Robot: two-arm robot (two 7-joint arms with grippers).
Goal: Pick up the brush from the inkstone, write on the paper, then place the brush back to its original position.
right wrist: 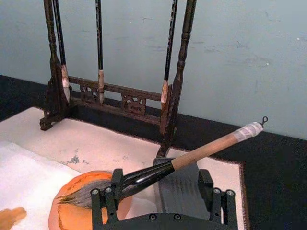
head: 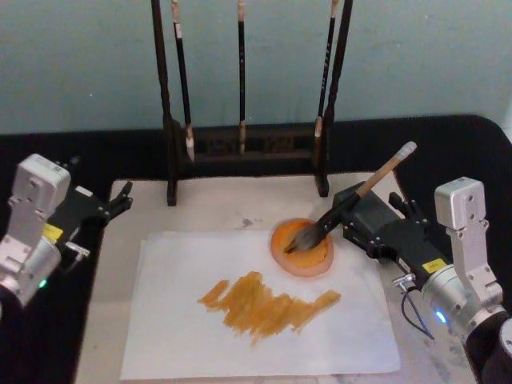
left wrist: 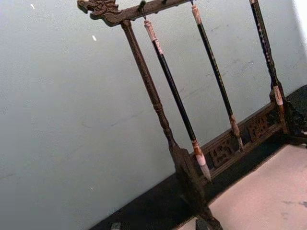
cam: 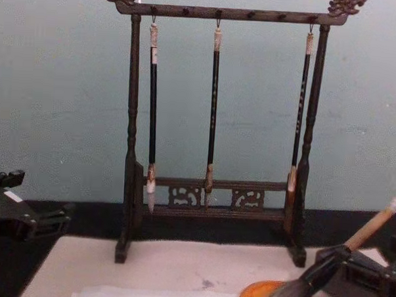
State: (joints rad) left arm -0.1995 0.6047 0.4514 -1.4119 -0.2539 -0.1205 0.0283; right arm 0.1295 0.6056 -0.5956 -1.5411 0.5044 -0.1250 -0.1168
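Backdrop: pale teal wall; black table [head: 480, 152] with a cream mat [head: 224, 204] on it.
Rack: dark wooden stand [cam: 212, 205] at the back of the mat, three thin black brushes [cam: 213, 110] hanging from its top bar.
Paper: white sheet [head: 176, 336] on the mat, already carrying a band of orange strokes [head: 268, 308] across its middle.
Dish: round orange dish [head: 302, 246] at the sheet's back right edge.
Brush: large brush [head: 352, 202] lies tilted, bristles down in the dish, handle rising back and to the right over a dark block [right wrist: 177, 187]; white end with loop uppermost.
Right gripper: right gripper [right wrist: 163, 194] sits low at the brush; in its wrist view the fingers stand wide, one on each side of the black shaft, apparently not pinching it.
Left gripper: left gripper [head: 120, 200] parked at the mat's left edge, well apart from the work; fingers wide open.
Stage, judged: writing looks done; brush appears set back at the dish, with the release at hand or just made.
Doing it well: draw the right gripper straight back along its own line, fingers kept wide, so neither pad drags the shaft.
Risk: a brushed handle could roll off the block or flick orange onto the sheet.
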